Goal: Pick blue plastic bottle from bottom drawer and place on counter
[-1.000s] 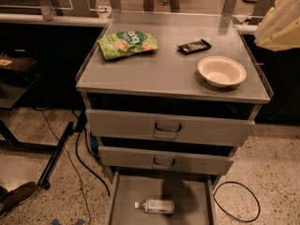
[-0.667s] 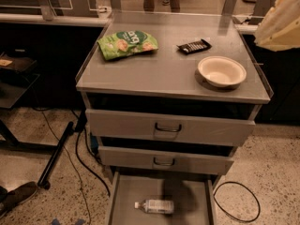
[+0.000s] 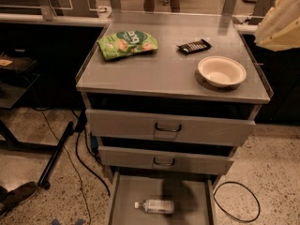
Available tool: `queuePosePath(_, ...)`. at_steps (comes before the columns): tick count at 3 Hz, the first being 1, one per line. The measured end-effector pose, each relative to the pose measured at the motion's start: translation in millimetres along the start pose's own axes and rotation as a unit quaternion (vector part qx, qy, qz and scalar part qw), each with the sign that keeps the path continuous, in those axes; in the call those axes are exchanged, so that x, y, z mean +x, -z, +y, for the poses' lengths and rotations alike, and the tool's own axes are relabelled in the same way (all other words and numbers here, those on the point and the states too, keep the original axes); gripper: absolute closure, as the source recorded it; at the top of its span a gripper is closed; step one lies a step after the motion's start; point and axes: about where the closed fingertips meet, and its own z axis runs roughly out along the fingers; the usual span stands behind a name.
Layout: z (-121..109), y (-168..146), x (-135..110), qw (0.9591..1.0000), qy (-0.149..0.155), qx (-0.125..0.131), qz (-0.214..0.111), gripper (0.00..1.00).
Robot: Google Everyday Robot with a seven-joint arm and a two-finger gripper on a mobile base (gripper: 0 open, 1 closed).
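Observation:
The blue plastic bottle [image 3: 154,206] lies on its side on the floor of the open bottom drawer [image 3: 190,205], white cap pointing left. The counter [image 3: 164,67] is the grey steel top of the cabinet above it. My gripper [image 3: 281,22] shows as a cream-coloured shape at the upper right edge of the camera view, above the counter's right rear corner and far from the bottle. It holds nothing that I can see.
On the counter lie a green snack bag [image 3: 127,43], a dark wrapped bar [image 3: 194,46] and a white bowl [image 3: 221,71]. Two upper drawers with loop handles [image 3: 168,127] are pushed in. Black cables [image 3: 236,201] and a stand leg [image 3: 56,153] lie on the speckled floor.

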Motion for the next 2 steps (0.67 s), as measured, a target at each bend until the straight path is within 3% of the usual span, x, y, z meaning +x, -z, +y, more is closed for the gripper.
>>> queuePosePath(2, 0.0, 0.0, 0.0, 1.0, 0.0, 0.0, 0.0, 0.33)
